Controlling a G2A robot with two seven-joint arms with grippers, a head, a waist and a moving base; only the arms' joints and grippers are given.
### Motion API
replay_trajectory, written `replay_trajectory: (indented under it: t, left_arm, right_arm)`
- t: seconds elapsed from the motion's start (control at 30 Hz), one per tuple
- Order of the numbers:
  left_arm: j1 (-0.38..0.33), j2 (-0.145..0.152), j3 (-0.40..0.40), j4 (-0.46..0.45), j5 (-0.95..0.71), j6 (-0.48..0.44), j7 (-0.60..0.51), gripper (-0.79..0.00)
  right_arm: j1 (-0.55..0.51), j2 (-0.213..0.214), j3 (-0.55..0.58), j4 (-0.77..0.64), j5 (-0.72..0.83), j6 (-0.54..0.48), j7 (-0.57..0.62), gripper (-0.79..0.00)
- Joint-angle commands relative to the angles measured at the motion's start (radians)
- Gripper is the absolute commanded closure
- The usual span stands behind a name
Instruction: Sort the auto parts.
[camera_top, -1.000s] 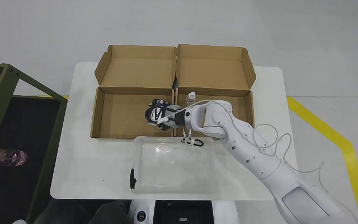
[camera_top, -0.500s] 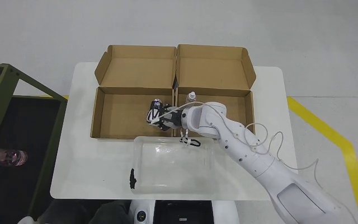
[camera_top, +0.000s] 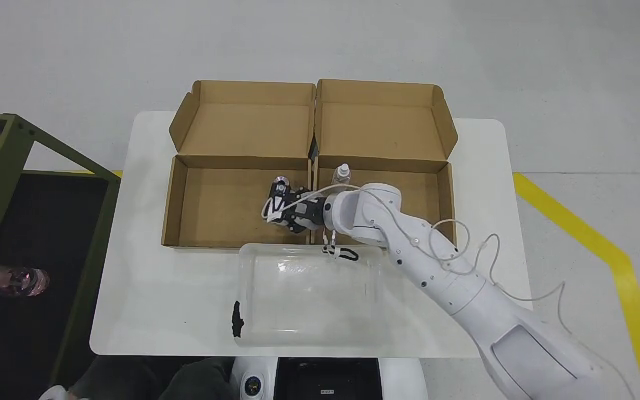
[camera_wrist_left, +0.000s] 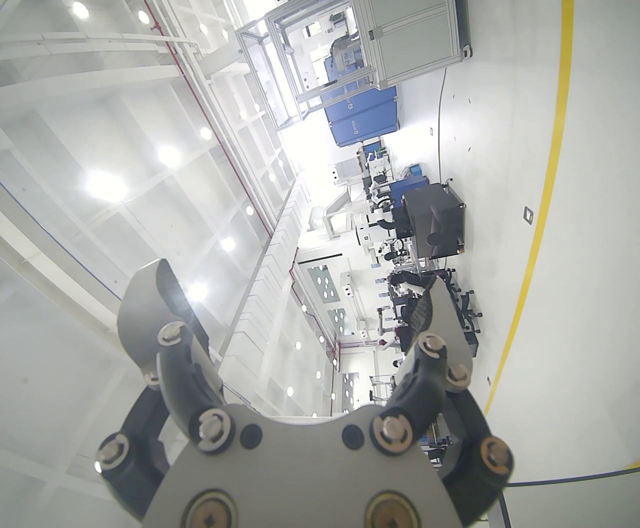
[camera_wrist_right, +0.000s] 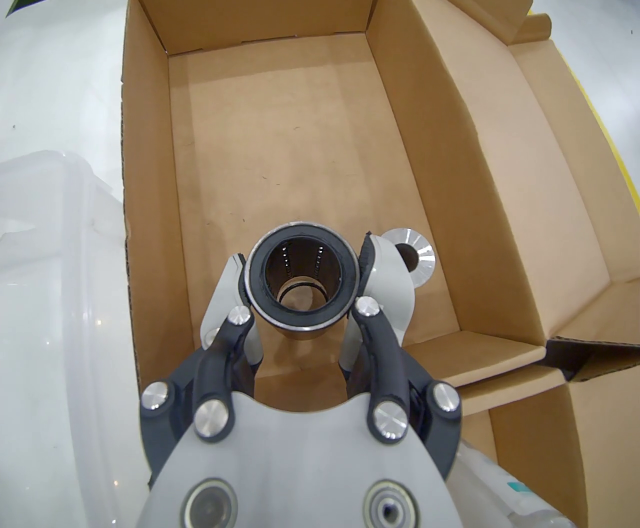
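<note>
So the biggest thing here is the white table (camera_top: 160, 290), and on it sit two open cardboard boxes side by side, the left box (camera_top: 215, 205) and the right box (camera_top: 425, 190), both with their lids folded back away from the robot. Right in front of them, on the robot's side, there's a clear plastic bin (camera_top: 245, 290) touching or almost touching the box fronts. The right arm (camera_top: 440, 275) stretches across the bin's far corner into the left box, and the right gripper (camera_wrist_right: 302, 265) is clamped on a cylindrical bearing (camera_wrist_right: 260, 280), one finger on each side, its black-ringed open end facing the wrist camera. It's held over the box floor at the end next to the right box (can't tell if it's touching the cardboard or not). Just beside one finger, a shiny metal disc part (camera_wrist_right: 417, 252) lies on the same box floor. The left gripper (camera_wrist_left: 295, 290) is pointing out across the room, fingers spread wide, nothing in it. There's a small clear bottle-shaped piece (camera_top: 343, 172) in the right box, and a little black part (camera_top: 237, 318) at the bin's near left corner.
</note>
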Motion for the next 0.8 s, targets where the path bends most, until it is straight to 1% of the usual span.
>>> replay_trajectory:
  t: [0.0,0.17,0.4,0.47,0.77]
  left_arm:
    - [0.0,0.0,0.0,0.0,0.0,0.0,0.0,-0.785]
    - [0.0,0.0,0.0,0.0,0.0,0.0,0.0,-0.785]
    - [0.0,0.0,0.0,0.0,0.0,0.0,0.0,-0.785]
    - [0.0,0.0,0.0,0.0,0.0,0.0,0.0,-0.785]
    - [0.0,0.0,0.0,0.0,0.0,0.0,0.0,-0.785]
  right_arm:
    - [-0.002,-0.001,0.0,0.004,-0.006,0.0,-0.001,-0.151]
    - [-0.004,-0.004,0.004,0.018,-0.017,-0.006,-0.003,-0.283]
    - [-0.006,-0.007,0.016,0.013,-0.026,-0.014,0.002,-0.372]
    - [-0.008,-0.006,0.02,0.007,-0.029,-0.019,0.005,-0.385]
    - [-0.019,-0.005,0.046,-0.04,-0.024,-0.036,-0.001,-0.391]
